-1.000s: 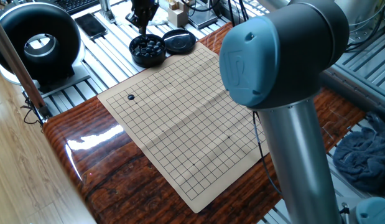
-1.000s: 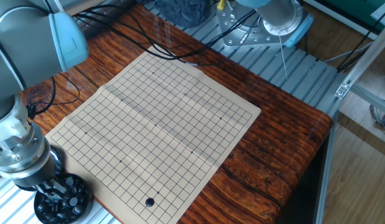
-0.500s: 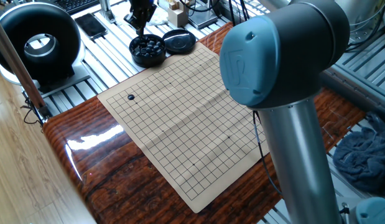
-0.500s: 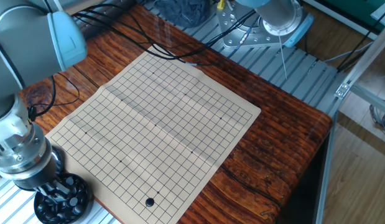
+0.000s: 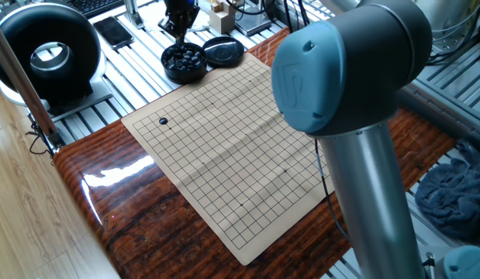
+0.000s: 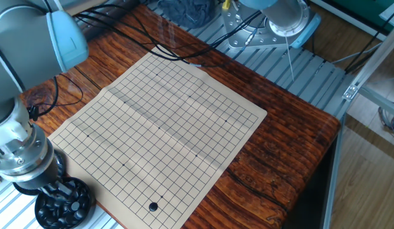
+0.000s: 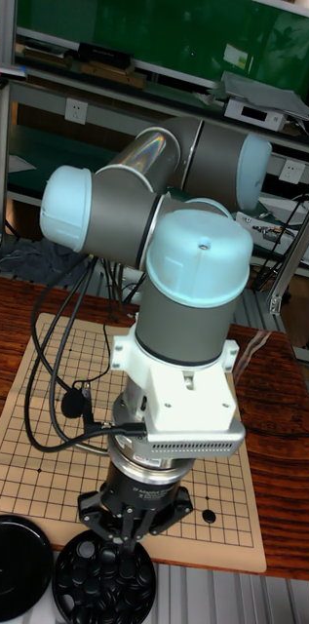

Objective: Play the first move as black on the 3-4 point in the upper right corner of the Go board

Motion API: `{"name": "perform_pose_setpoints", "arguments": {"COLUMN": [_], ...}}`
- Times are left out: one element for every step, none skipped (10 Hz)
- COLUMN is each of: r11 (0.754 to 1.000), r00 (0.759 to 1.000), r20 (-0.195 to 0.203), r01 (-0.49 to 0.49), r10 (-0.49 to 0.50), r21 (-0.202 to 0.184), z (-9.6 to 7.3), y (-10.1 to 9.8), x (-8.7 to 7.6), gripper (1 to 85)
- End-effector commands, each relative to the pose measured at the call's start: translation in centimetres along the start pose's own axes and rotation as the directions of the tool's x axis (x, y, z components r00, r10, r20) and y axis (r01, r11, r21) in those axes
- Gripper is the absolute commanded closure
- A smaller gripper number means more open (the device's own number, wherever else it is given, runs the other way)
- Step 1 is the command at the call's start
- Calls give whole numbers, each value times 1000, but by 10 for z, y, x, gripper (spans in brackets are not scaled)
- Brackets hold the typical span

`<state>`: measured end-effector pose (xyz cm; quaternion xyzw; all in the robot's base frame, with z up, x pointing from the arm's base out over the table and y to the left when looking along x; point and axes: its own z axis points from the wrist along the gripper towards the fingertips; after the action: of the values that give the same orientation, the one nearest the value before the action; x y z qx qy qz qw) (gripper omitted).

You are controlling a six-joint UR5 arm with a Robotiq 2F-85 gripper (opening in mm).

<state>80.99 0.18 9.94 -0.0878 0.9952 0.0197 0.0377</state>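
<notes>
Hovering above the bowl of black stones (image 5: 184, 61), the end effector (image 7: 127, 537) is proving hard to read: in the tall fixed view its dark fingers are merging with the dark stones beneath, and in the other fixed view the wrist housing is covering most of it (so whether it is open, closed or gripping a stone cannot be told). In one fixed view only its lower part is showing at the top edge, the rest being cut off by the frame.

One black stone (image 6: 153, 206) is sitting on the Go board (image 6: 165, 121), on an intersection a few lines in from one corner, near the bowl's side of the board. The bowl's lid (image 5: 223, 51) is lying just beside the bowl, off the board. The arm's big blue-capped joint (image 5: 344, 66) is blocking a stretch of the board's far edge and the wooden table (image 5: 123, 213) in one fixed view. Dark cables (image 6: 149, 35) are trailing across the table and onto the board's edge.
</notes>
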Motion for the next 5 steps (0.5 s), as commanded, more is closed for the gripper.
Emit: {"name": "perform_pose_setpoints", "arguments": {"r11": [998, 997, 998, 998, 997], "r00": [993, 988, 986, 987, 989], "r20": [-104, -133, -150, -143, -128], "r01": [-58, -75, -66, -67, -74], "r10": [57, 74, 67, 69, 74], "r21": [-7, -2, 12, 16, 7], "z": [-3, -4, -4, -4, -3], "y": [3, 2, -1, -2, 0], "x": [27, 35, 40, 38, 34], "gripper": [843, 843, 843, 843, 843]}}
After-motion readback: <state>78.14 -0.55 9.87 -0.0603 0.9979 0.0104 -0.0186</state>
